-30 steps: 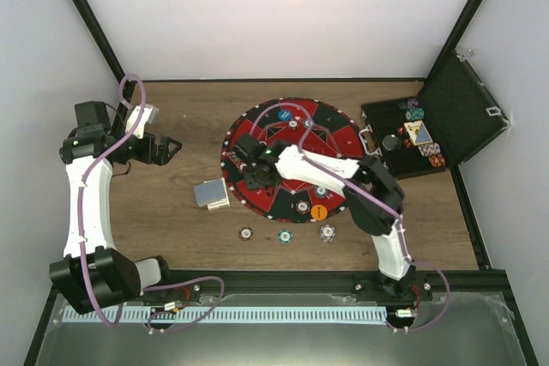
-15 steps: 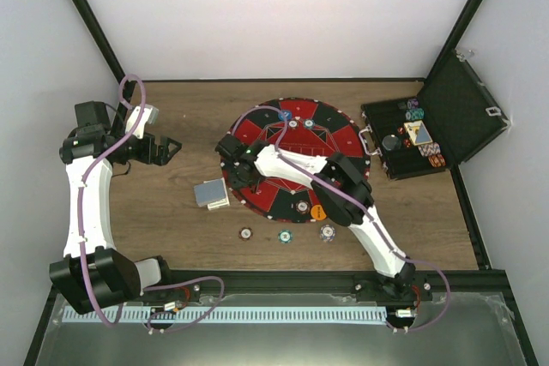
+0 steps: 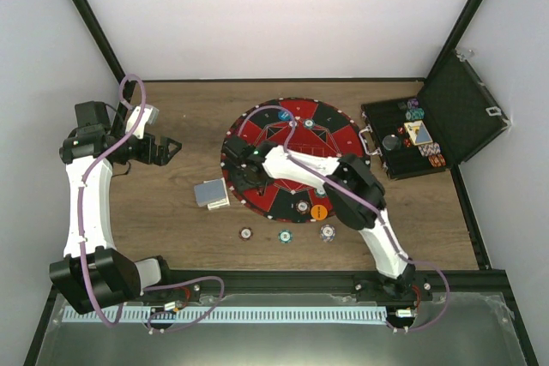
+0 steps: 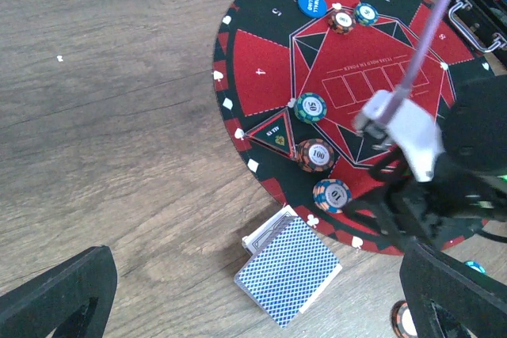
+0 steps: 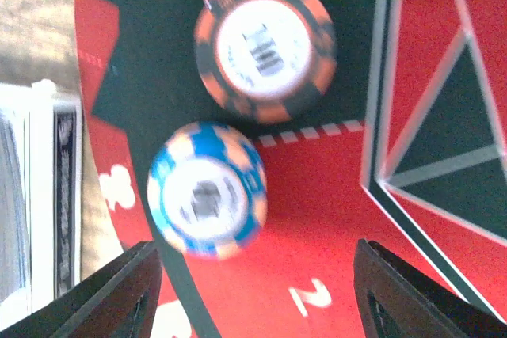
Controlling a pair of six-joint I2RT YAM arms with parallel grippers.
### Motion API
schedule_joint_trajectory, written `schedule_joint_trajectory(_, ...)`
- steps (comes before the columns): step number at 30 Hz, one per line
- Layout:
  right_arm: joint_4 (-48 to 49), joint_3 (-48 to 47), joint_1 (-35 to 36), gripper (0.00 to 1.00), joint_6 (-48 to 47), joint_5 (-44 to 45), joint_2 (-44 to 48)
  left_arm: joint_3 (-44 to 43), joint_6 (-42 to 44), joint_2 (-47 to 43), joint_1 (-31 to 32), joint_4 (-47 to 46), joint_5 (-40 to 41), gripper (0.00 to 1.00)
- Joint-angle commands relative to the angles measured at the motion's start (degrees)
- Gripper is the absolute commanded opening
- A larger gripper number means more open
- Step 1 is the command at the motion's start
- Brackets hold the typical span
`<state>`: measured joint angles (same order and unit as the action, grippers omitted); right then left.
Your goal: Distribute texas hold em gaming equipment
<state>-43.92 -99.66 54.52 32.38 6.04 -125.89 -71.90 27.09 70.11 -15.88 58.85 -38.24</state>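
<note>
A round red-and-black poker mat (image 3: pixel 330 139) lies mid-table. My right gripper (image 3: pixel 244 163) hovers over its left edge, open (image 5: pixel 253 298), with nothing between its fingers. Just ahead of the jaws, nearer the left finger, a blue-and-white chip (image 5: pixel 207 190) lies flat on the mat. Beyond it sits an orange-and-black chip (image 5: pixel 265 47). A blue-backed card deck (image 3: pixel 210 193) rests on the wood by the mat's left rim. My left gripper (image 3: pixel 171 149) hangs open further left, high above the deck (image 4: pixel 289 268). A teal chip (image 4: pixel 310 107) and a blue button (image 4: pixel 313 4) also lie on the mat.
Three chips (image 3: pixel 246 233) (image 3: pixel 285 236) (image 3: pixel 328 231) lie in a row on the wood below the mat. An open black case (image 3: pixel 467 113) with more chips and cards stands at the back right. An orange disc (image 3: pixel 318 211) sits on the mat's near edge.
The right arm's wrist swung left over the mat's left part, then came back slightly. The left arm, the deck and the three chips on the wood have not moved.
</note>
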Motion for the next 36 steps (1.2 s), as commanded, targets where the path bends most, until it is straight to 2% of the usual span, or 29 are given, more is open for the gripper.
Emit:
schedule_joint_trajectory(1, -1.8, 7.0, 0.3, 0.7, 1.5, 1.8, 12.2, 0.1, 0.5, -0.6, -0.3, -0.1, -1.0, 1.0)
schedule_joint_trajectory(11, -5.7, 36.7, 0.2, 0.83, 11.6, 6.1, 38.8, 0.4, 0.0, 0.6, -0.3, -1.6, -2.0, 1.0)
schedule_joint_trajectory(19, -9.9, 50.8, 0.3, 0.83, 20.1, 5.0, 54.1, 1.0, -0.3, 1.4, -0.3, -2.7, -2.8, 1.0)
schedule_joint_trajectory(27, -8.4, 55.3, 0.3, 0.81, 21.1, 3.2, 54.5, 1.0, -0.5, 1.5, -0.3, -2.8, -2.8, 1.0)
schedule_joint_trajectory(36, -6.8, 56.0, 0.3, 0.76, 21.3, 2.2, 52.1, 0.3, -0.5, 1.6, -0.3, -2.4, -2.5, 1.0)
